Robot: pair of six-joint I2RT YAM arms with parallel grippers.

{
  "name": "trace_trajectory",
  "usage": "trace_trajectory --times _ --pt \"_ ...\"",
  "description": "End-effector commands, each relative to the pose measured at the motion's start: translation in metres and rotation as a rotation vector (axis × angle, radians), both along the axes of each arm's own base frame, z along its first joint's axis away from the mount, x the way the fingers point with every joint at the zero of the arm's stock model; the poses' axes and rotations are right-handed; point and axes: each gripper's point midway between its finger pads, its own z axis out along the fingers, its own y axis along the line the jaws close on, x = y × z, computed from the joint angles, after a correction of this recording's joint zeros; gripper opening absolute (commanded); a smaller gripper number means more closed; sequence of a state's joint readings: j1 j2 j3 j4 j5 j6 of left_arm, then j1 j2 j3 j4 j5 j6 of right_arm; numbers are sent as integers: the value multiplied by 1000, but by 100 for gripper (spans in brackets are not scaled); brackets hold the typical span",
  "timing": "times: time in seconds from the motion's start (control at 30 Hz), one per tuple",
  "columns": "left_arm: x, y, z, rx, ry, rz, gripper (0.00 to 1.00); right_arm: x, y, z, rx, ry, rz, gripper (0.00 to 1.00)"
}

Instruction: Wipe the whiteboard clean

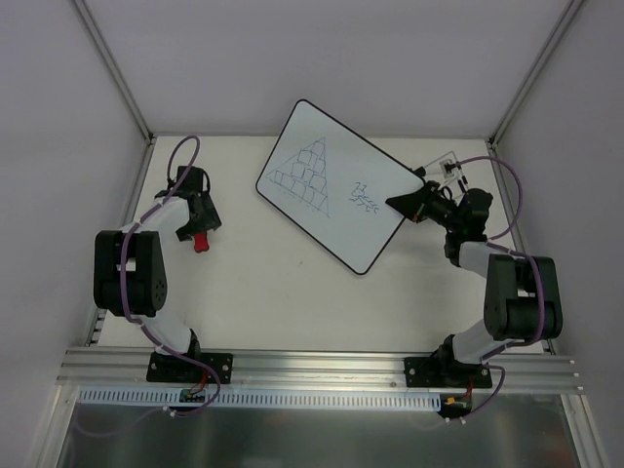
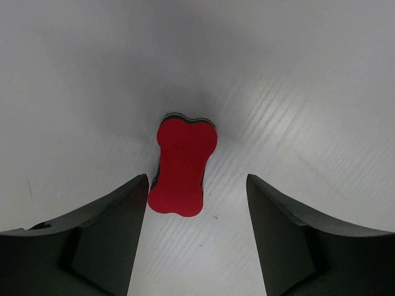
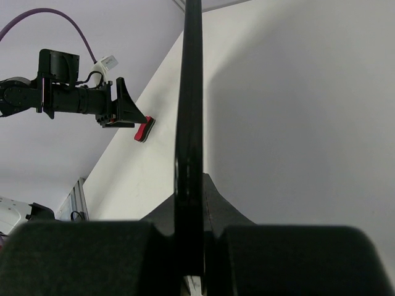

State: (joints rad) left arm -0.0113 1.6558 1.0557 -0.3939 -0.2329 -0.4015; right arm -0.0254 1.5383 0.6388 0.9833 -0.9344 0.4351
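The whiteboard (image 1: 341, 219) is large and white with a thin black rim. It bears a dark pyramid drawing (image 1: 307, 175) and a small scribble (image 1: 364, 198). My right gripper (image 1: 409, 206) is shut on the board's right edge. In the right wrist view the rim (image 3: 188, 92) runs edge-on between the shut jaws of the right gripper (image 3: 191, 213). The red bone-shaped eraser (image 1: 201, 242) lies on the table at the left. My left gripper (image 2: 197, 185) is open just above the eraser (image 2: 180, 166), which lies nearer the left finger. The eraser also shows in the right wrist view (image 3: 144, 129).
The white table (image 1: 263, 292) is enclosed by grey walls at the back and sides. The board's far corner overlaps the back wall in the top view. A small fixture with cables (image 1: 450, 168) sits at the back right. A metal rail (image 1: 312, 366) runs along the near edge.
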Motion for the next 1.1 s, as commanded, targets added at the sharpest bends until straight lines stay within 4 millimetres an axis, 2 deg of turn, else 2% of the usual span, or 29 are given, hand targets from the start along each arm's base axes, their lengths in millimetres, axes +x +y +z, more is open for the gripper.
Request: trace_trajectory --times 0.0,0.33,0.57,0.73,0.83,0.97,1.0,1.07 --pt "12 2 5 -24 -19 -41 65 -3 5 48 1 -236 35 0" --pt "7 7 -16 -52 18 -47 64 -3 6 43 3 -222 43 0" --pt "13 2 -21 -77 24 -66 47 -3 6 39 3 -212 43 0" --pt "11 1 -22 -80 30 -75 25 -3 7 39 2 -212 44 0" --pt "15 -9 -15 -121 8 -108 11 -4 9 39 3 -210 57 0" --pt "27 -25 9 -122 -60 -180 11 -7 13 36 5 -196 70 0" --pt "33 -40 17 -103 -81 -242 11 -11 22 36 7 -194 98 0" --pt "44 -54 31 -73 -130 -315 12 -15 27 30 3 -180 108 0"
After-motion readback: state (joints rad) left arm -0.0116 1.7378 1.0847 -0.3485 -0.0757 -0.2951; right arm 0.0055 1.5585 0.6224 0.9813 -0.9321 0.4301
